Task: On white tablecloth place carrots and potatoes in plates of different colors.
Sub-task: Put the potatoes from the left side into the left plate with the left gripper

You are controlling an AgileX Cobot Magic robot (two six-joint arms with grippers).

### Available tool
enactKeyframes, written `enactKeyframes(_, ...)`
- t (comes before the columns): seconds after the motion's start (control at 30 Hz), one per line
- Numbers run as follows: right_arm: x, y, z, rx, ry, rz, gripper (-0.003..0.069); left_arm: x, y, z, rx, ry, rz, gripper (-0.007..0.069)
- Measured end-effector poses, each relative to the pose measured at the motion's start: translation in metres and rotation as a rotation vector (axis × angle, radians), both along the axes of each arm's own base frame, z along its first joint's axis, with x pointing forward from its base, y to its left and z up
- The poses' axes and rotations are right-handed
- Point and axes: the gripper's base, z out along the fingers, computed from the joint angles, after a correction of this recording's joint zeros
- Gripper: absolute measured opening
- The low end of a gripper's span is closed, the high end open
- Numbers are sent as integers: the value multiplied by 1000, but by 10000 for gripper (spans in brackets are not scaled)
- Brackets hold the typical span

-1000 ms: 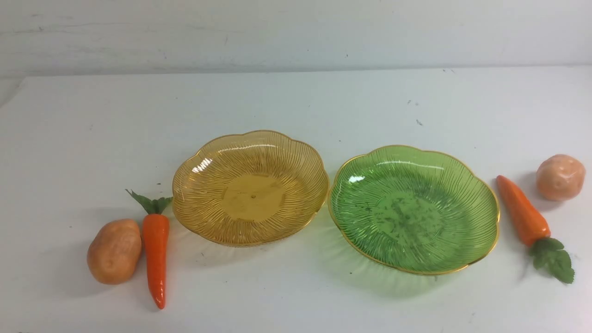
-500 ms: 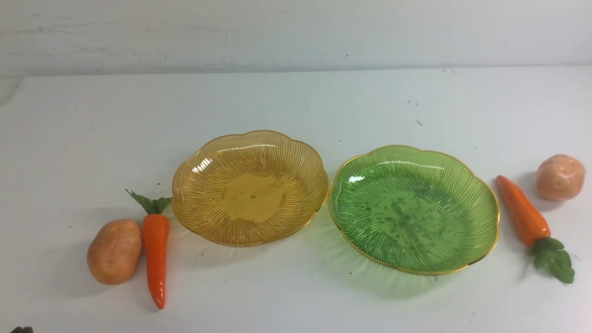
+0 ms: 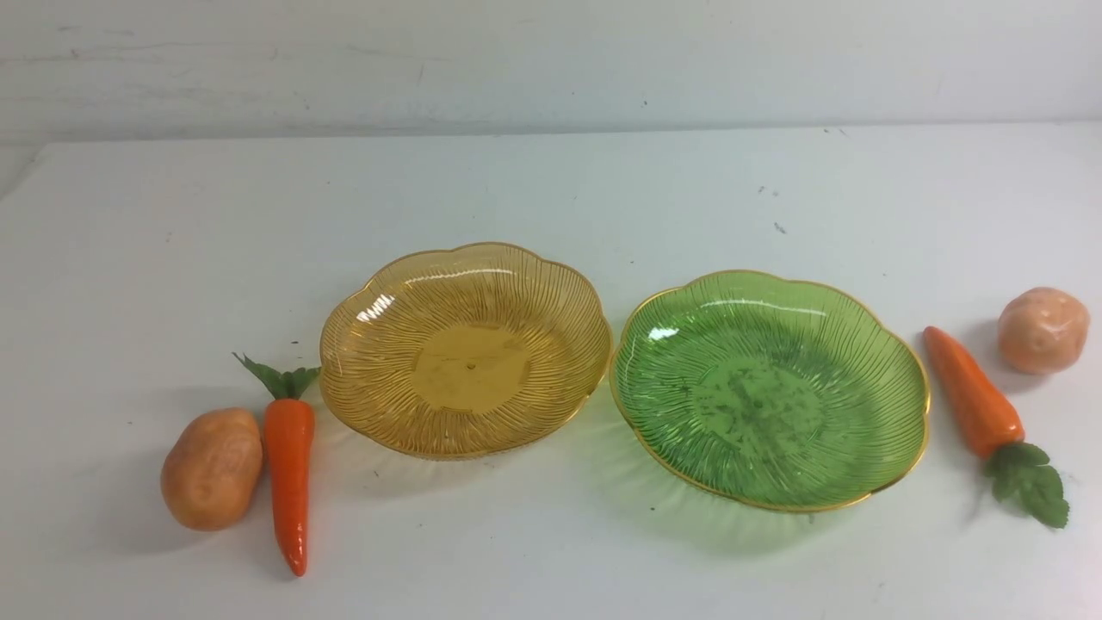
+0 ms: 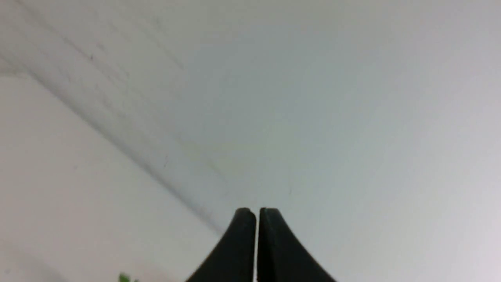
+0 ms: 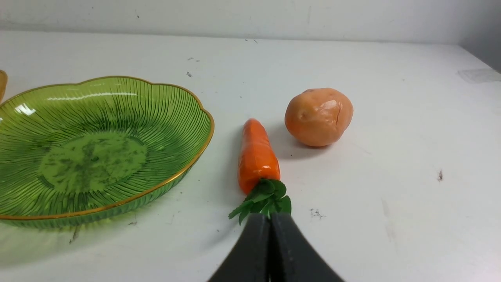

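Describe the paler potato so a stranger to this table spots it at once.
Find the green plate on the right half of the white tablecloth. A carrot lies just right of it, and right of that carrot's pointed end sits the potato. It is rounder and paler than the darker oval potato at far left.

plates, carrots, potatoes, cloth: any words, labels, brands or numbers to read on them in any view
None: no text is readable in any view. The amber plate, green plate, left carrot, right carrot, left potato and right potato are unmarked; the white tablecloth bears only small dark specks.
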Motion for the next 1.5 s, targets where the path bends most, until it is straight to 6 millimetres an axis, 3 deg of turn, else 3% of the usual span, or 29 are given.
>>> enactKeyframes(0.07, 1, 1, 4, 43, -52, 3, -15, -6, 1, 24, 4, -78, 8, -3)
enactKeyframes(0.2, 2, 1, 18, 287, -226, -14, -15, -17, -5, 71, 107, -133, -24, -3)
enactKeyframes(0.33, 1, -3, 30, 557, -371, -46, -15, -10, -17, 106, 265, 29, -127, -3)
enactKeyframes(0.43, 0, -7, 35, 723, -445, -75, -15, 11, -27, 120, 402, 296, -253, -3)
enactKeyframes(0.53, -1, -8, 36, 772, -466, -86, -15, 52, -32, 110, 506, 711, -400, -3)
enactKeyframes(0.6, -1, -9, 37, 779, -468, -87, -15, 64, -32, 105, 523, 812, -431, -3)
enactKeyframes(0.67, -1, -9, 37, 790, -469, -89, -15, 91, -29, 89, 579, 1047, -486, -3)
enactKeyframes(0.7, -1, -9, 37, 790, -469, -89, -15, 93, -29, 88, 578, 1059, -492, -3)
enactKeyframes(0.8, 0, -3, 39, 789, -393, -56, -15, 133, -23, 72, 649, 1241, -518, -3)
enactKeyframes(0.83, -1, -3, 40, 783, -385, -49, -15, 137, -23, 71, 657, 1252, -521, -3)
enactKeyframes(0.93, -6, 10, 80, 620, -245, 56, -15, 167, -22, 61, 693, 1313, -553, -3)
enactKeyframes(1.0, 1, 15, 107, 502, -86, 89, -15, 183, -22, 53, 718, 1328, -575, -3)
enactKeyframes(1.17, 50, 19, 159, 244, 397, 152, -15, 210, -22, 32, 822, 1311, -610, 37)
enactKeyframes(1.27, 74, 21, 167, 203, 518, 207, -15, 230, -21, 15, 865, 1279, -600, 172)
enactKeyframes(1.33, 83, 26, 165, 215, 552, 263, -15, 240, -21, 3, 880, 1277, -596, 304)
enactKeyframes(1.4, 85, 30, 162, 239, 560, 314, -15, 246, -20, -7, 900, 1285, -595, 416)
enactKeyframes(1.47, 85, 34, 159, 250, 559, 354, -15, 254, -18, -22, 925, 1308, -602, 596)
enactKeyframes(1.5, 85, 35, 158, 254, 556, 368, -15, 255, -18, -26, 928, 1317, -607, 639)
